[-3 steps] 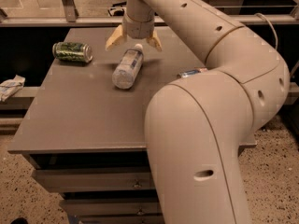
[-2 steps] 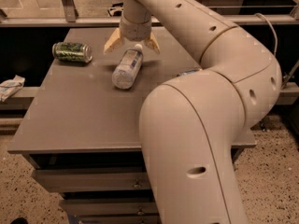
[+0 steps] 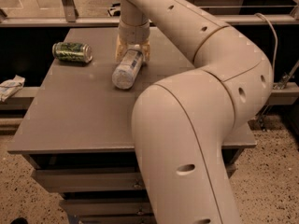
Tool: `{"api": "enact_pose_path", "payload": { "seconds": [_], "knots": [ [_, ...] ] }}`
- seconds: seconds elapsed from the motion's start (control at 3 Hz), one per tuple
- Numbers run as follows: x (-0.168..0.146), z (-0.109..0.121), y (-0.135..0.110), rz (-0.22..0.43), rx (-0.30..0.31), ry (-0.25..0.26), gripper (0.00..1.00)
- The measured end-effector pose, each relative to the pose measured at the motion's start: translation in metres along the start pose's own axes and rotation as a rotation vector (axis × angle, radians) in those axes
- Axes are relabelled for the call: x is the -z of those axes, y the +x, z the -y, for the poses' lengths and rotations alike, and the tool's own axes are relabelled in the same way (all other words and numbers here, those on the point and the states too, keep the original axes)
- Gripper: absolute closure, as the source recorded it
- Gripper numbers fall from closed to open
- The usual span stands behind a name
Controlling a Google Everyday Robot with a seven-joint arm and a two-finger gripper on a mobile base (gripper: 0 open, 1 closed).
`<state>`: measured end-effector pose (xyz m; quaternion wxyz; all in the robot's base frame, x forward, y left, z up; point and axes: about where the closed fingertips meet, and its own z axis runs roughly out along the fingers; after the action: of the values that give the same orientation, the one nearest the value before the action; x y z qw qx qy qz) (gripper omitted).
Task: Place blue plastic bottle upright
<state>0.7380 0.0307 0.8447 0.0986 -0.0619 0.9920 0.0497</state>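
Note:
The blue plastic bottle point(image 3: 126, 69) lies on its side on the grey table point(image 3: 84, 115), its base pointing toward the front and its cap end hidden under my wrist. My gripper point(image 3: 133, 50) comes down from above at the bottle's far end. One tan finger sits at each side of the bottle, and the fingers point(image 3: 119, 48) are closing on it. The bottle still rests on the tabletop.
A green can point(image 3: 72, 52) lies on its side at the table's back left. A crumpled white wrapper point(image 3: 10, 86) sits on a ledge off the left edge. My arm's large links cover the table's right half. A rail runs behind the table.
My gripper's fingers were spread wide above the bottle's far end; now they have come down and drawn in toward its sides. The bottle has not moved.

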Motion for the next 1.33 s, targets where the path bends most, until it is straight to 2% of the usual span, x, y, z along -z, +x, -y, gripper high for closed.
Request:
{"api": "enact_pose_path", "payload": {
  "seconds": [0.33,0.67,1.0,1.33],
  "knots": [
    [0.006,0.008,-0.003,0.008,0.017,0.084,0.61],
    [0.030,0.023,-0.015,0.078,0.047,0.195,0.84],
    [0.065,0.037,-0.028,0.198,0.067,0.285,1.00],
    [0.116,0.052,-0.035,0.420,0.073,0.326,1.00]
  ]
}}
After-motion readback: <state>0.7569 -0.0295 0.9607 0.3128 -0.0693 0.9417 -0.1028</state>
